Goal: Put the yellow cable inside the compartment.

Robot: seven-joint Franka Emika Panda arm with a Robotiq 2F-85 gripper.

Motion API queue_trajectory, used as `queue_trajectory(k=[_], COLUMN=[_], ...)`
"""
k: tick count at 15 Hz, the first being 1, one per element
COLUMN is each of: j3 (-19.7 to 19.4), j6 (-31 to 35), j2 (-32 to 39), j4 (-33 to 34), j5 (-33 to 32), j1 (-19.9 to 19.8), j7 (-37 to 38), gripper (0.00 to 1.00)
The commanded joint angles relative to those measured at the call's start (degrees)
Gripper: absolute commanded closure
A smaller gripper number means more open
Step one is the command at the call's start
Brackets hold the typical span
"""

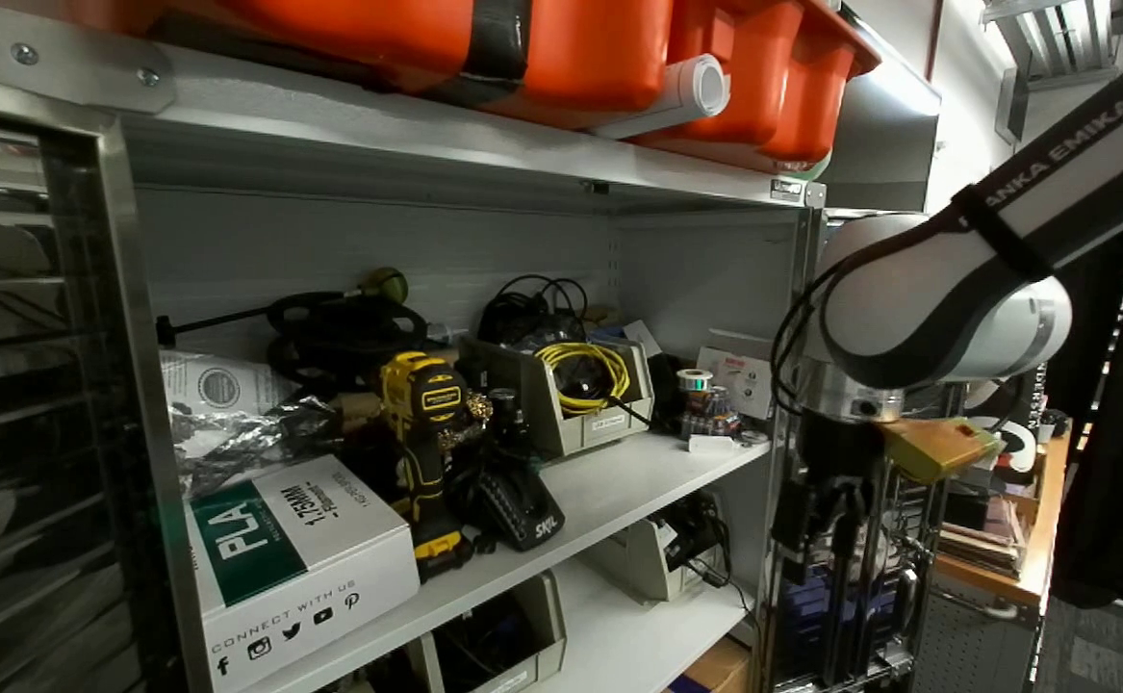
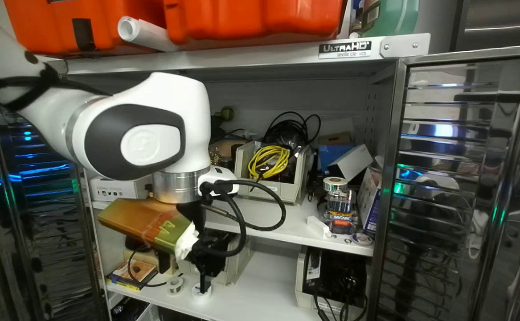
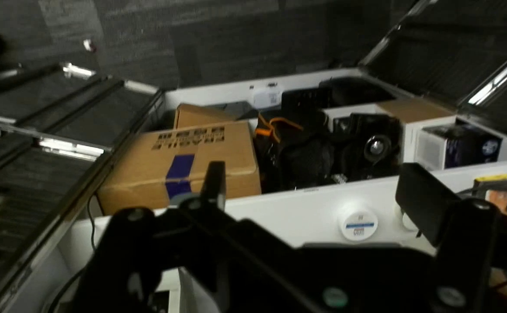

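One coil of yellow cable sits in the open front of the grey compartment. In an exterior view I see a yellow-and-black drill to its left and, nearer, a white-and-green box. The tool hangs pointing downward, well apart from the cable, its two fingers spread wide.

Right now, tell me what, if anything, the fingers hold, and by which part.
Nothing: the fingers stand wide apart; the yellow cable lies at the mouth of the compartment.
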Motion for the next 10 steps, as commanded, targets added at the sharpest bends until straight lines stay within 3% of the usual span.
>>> queue_trajectory(k=[1, 7, 8, 10], j3=[-0.7, -1.8, -1.4, -1.5], j6=[-15.1, -29.3, -26.1, -26.5], j2=[-8.3, -14.3, -12.0, -12.4], j4=[-0.6, 0.1, 0.1, 0.0], j5=[-0.5, 0.0, -0.2, -0.2], j1=[-1.4, -2.3, -2.2, -2.2], j7=[-1.2, -1.2, -0.5, -0.5], gripper=[0.0, 0.0, 0.0, 0.0])
